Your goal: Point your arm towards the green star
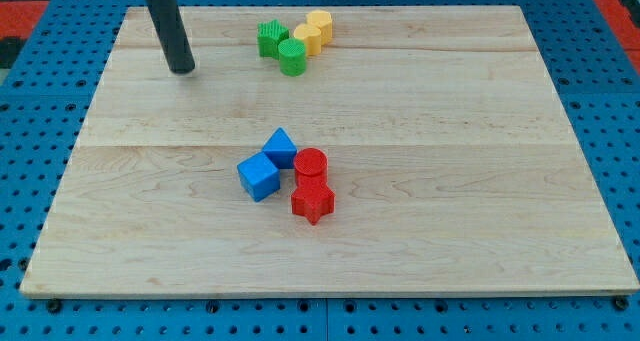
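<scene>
The green star sits near the view's top, left of centre, on the wooden board. A green cylinder touches its lower right side. My tip rests on the board to the left of the green star and a little lower, well apart from it. The dark rod leans up from the tip to the view's top edge.
Two yellow blocks sit right of the green star. Near the board's middle are two blue blocks, a red cylinder and a red star. A blue pegboard surrounds the board.
</scene>
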